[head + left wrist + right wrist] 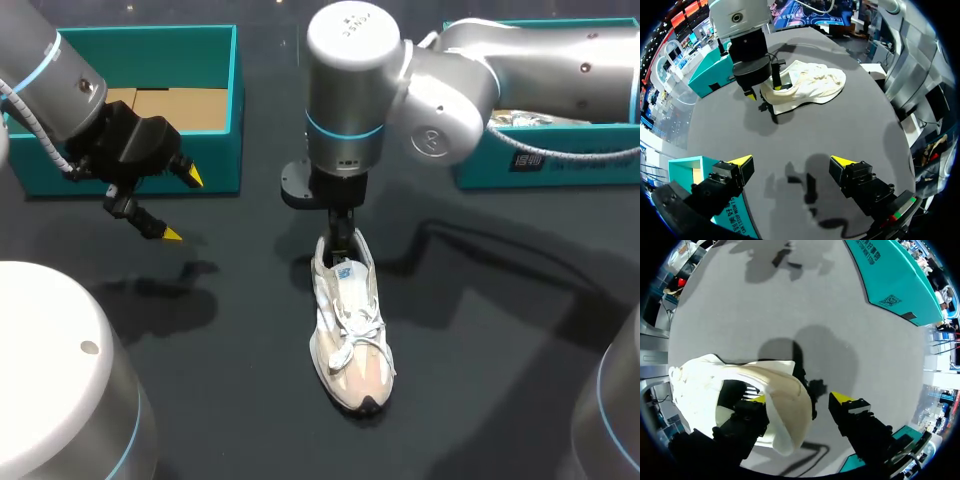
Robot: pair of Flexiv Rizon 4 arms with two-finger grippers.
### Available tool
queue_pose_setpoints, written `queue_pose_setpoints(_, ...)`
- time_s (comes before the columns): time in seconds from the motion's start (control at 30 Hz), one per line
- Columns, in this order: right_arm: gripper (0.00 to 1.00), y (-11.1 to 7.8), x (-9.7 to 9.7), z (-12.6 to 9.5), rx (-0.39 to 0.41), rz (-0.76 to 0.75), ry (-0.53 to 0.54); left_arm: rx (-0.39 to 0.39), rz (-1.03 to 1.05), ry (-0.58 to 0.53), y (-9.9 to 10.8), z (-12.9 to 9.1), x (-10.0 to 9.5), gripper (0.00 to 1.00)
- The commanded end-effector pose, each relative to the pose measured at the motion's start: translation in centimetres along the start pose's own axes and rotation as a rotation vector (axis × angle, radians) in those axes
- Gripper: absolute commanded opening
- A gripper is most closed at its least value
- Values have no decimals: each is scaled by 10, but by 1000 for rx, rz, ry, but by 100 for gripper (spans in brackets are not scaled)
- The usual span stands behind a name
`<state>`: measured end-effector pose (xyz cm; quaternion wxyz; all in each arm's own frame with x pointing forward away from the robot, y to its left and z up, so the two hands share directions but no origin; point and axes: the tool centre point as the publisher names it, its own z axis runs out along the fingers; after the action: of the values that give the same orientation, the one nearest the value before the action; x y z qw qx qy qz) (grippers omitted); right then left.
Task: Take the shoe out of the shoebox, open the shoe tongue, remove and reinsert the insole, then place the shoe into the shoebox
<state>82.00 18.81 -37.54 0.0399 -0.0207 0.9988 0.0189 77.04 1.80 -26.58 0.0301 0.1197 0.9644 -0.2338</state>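
A cream sneaker [350, 330] lies on the dark table, toe toward the front edge. My right gripper [340, 240] points down at its heel. In the right wrist view the heel wall [785, 405] stands between the fingers of the right gripper [799, 398]: one finger is inside the shoe and the other is outside, a small gap off the heel, so it is open. The left wrist view shows the same shoe [810, 85] with the right gripper [765, 92] at its heel. My left gripper [182, 206] hangs open and empty over the table at the left, well away from the shoe.
A teal shoebox [215, 60] with a brown cardboard bottom stands at the back left, just behind my left gripper. A second teal box [560, 165] is at the back right, under my right arm. Bare table lies around the shoe.
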Motion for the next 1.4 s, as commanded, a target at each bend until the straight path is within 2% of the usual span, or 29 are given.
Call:
queue_pose_setpoints(0.03,66,1,-2,7,-4,2,9,-3,0,-2,0,0,1,100)
queue_pose_setpoints(0.2,63,0,-1,10,-6,7,17,-3,0,-2,0,0,1,100)
queue_pose_setpoints(0.33,45,-3,-3,9,-9,11,19,-3,0,-2,0,0,1,100)
queue_pose_setpoints(0.4,32,-5,-4,8,-10,13,20,-3,0,-2,0,0,1,100)
queue_pose_setpoints(0.47,5,-6,-4,8,-11,14,21,-3,0,-2,0,0,1,100)
queue_pose_setpoints(0.5,0,-6,-5,7,-11,15,21,-3,0,-2,0,0,1,100)
queue_pose_setpoints(0.9,0,-10,0,-3,0,31,0,-3,0,-2,0,0,1,100)
queue_pose_setpoints(1.4,0,-32,-15,-78,31,73,-71,-3,0,-2,0,0,1,100)
